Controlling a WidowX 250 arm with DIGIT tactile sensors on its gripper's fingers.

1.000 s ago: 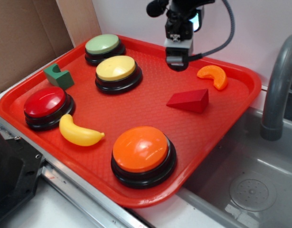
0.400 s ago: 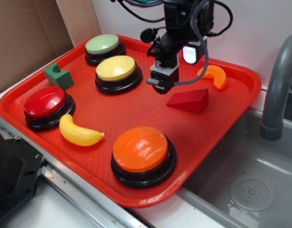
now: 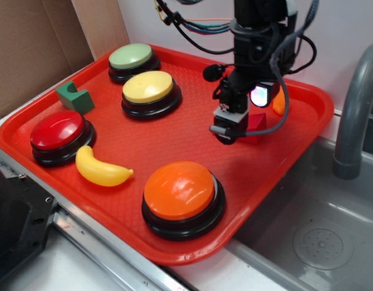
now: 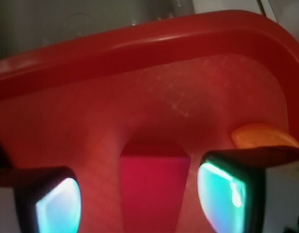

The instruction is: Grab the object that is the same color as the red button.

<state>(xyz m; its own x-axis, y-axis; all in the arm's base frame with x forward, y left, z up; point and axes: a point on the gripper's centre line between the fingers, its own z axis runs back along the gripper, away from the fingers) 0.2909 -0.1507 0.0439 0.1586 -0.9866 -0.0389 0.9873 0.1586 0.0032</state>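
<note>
The red wedge block (image 3: 256,125) lies on the red tray (image 3: 174,115), mostly hidden behind the arm in the exterior view. In the wrist view the block (image 4: 154,191) sits between my two fingers, with a gap on each side. My gripper (image 3: 230,128) is open, low over the tray and straddling the block (image 4: 145,199). The red button (image 3: 57,131) on its black base stands at the tray's left edge, far from the gripper.
An orange-domed button (image 3: 181,191) stands at the tray's front, a yellow one (image 3: 149,88) and a green one (image 3: 131,57) at the back. A yellow banana (image 3: 100,168), green notched block (image 3: 74,97) and orange slice (image 4: 261,136) also lie there. A sink and grey faucet (image 3: 356,103) are at the right.
My gripper has come almost straight down over the red wedge, which now sits between the open fingers.
</note>
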